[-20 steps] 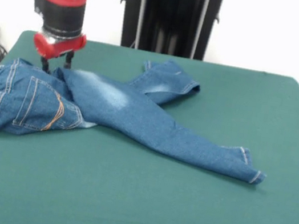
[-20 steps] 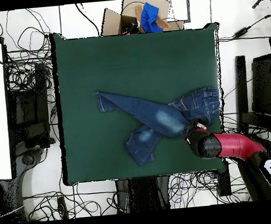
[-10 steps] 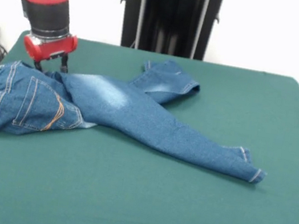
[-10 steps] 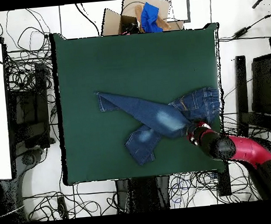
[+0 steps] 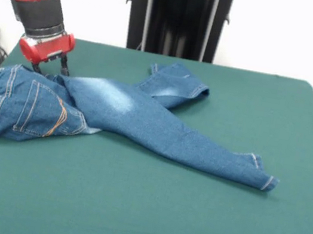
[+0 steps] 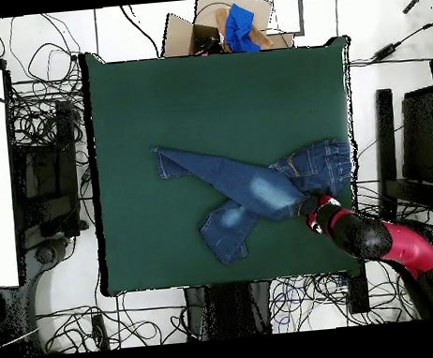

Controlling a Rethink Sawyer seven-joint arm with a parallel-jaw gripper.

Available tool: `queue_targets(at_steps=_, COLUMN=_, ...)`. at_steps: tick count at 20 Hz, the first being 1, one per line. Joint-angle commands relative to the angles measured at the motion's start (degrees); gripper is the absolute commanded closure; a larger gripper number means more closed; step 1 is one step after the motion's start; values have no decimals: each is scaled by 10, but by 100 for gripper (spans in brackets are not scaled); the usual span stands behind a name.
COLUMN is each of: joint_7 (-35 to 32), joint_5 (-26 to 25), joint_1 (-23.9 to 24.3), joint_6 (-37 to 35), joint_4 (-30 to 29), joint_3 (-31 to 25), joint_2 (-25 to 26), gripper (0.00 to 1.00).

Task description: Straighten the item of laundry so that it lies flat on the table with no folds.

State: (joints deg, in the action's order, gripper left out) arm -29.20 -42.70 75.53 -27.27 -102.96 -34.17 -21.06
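From the front, the jeans (image 5: 114, 115) lay crumpled on the green table (image 5: 198, 221), waist end bunched at the picture's left, one leg stretched toward the right and the other folded back behind it, while the gripper (image 5: 49, 66) hung just above the cloth's upper edge near the waist with its two fingers (image 5: 63, 65) spread apart and holding nothing. From overhead, the jeans (image 6: 258, 185) sat in the table's (image 6: 203, 94) lower right part, with the gripper (image 6: 315, 212) just beside the waist end.
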Motion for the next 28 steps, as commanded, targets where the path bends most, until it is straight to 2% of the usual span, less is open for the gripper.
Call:
queue_targets(at_steps=1, joint_7=65, joint_5=-89, joint_1=-14, joint_6=55, joint_4=127, joint_3=-21, joint_2=133, gripper=0)
queue_targets(at_steps=3, joint_7=66, joint_5=-84, joint_1=-8, joint_6=51, joint_4=124, joint_3=-27, joint_2=135, gripper=0)
queue_targets(at_steps=4, joint_7=63, joint_5=-84, joint_1=-8, joint_6=51, joint_4=122, joint_3=-27, joint_2=133, gripper=100)
queue_targets(at_steps=17, joint_7=18, joint_5=-99, joint_1=-25, joint_6=76, joint_4=96, joint_3=-7, joint_2=101, gripper=100)
queue_targets(at_steps=22, joint_7=-53, joint_5=-118, joint_1=-56, joint_6=116, joint_4=66, joint_3=30, joint_2=62, gripper=100)
queue_targets(at_steps=28, joint_7=-167, joint_5=-125, joint_1=-126, joint_6=179, joint_4=15, joint_3=101, joint_2=2, gripper=100)
